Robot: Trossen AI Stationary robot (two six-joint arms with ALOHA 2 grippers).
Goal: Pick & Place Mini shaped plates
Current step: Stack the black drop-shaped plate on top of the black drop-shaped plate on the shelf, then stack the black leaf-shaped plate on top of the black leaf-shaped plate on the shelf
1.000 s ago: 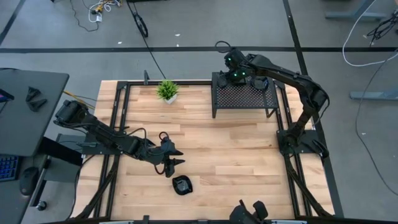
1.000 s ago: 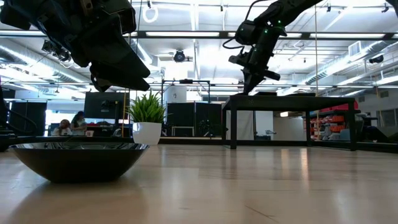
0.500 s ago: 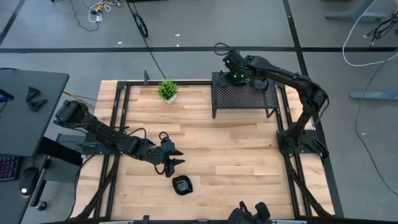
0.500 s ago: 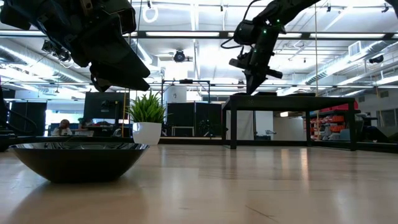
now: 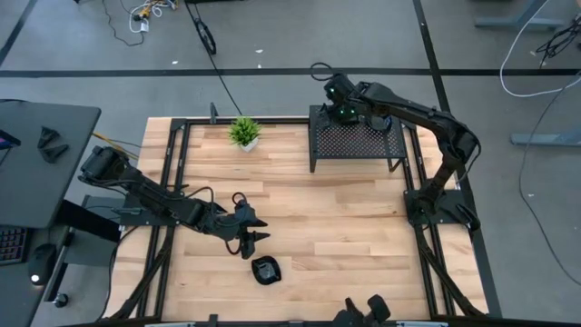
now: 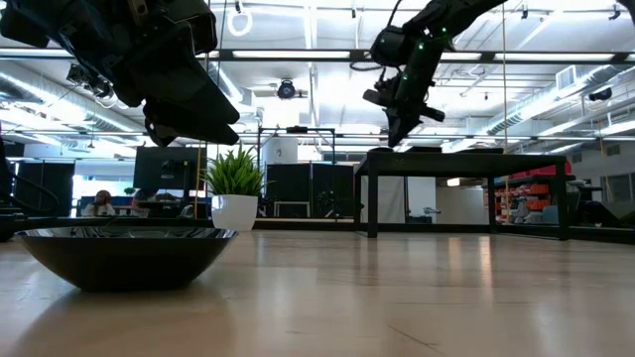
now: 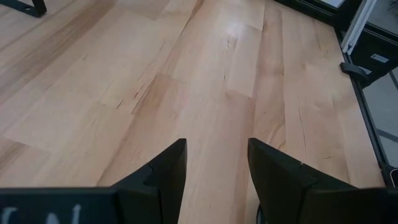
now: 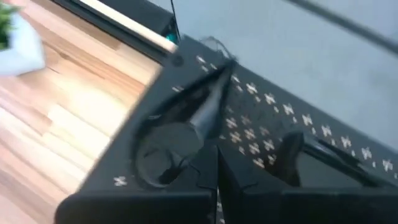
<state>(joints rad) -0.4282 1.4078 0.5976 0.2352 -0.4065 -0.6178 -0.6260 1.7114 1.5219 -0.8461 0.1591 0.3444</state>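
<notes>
Wooden worktop (image 5: 345, 218), seen from above, framed by dark rails and carrying everything below.

Black perforated rack (image 5: 357, 143), standing at the far right part of the worktop on thin legs; in the low view it reads as a small dark table (image 6: 461, 164). The right wrist view shows rounded dark shapes lying on its top (too blurred to say what they are).

Right arm (image 5: 427, 118), reaching from its base at the right edge across to the rack's far left corner. Its hand (image 5: 337, 102) hangs just above that corner, fingers pressed together with nothing between them; in the low view the hand (image 6: 397, 127) points down at the rack's top without touching it.

Left arm (image 5: 145, 195), stretched low from the left edge toward the middle front of the worktop. Its hand (image 5: 255, 238) hovers above the bare wood, fingers (image 7: 165, 171) spread apart and empty.

Potted plant (image 5: 244, 133), green in a white pot, near the far edge and well to the left of the rack.

Plate (image 5: 265, 270), a small glossy black dish resting on the worktop near the front edge, just in front of the left hand and not touched by it; the low view shows the plate (image 6: 124, 256) as a shallow bowl shape close to the camera.
</notes>
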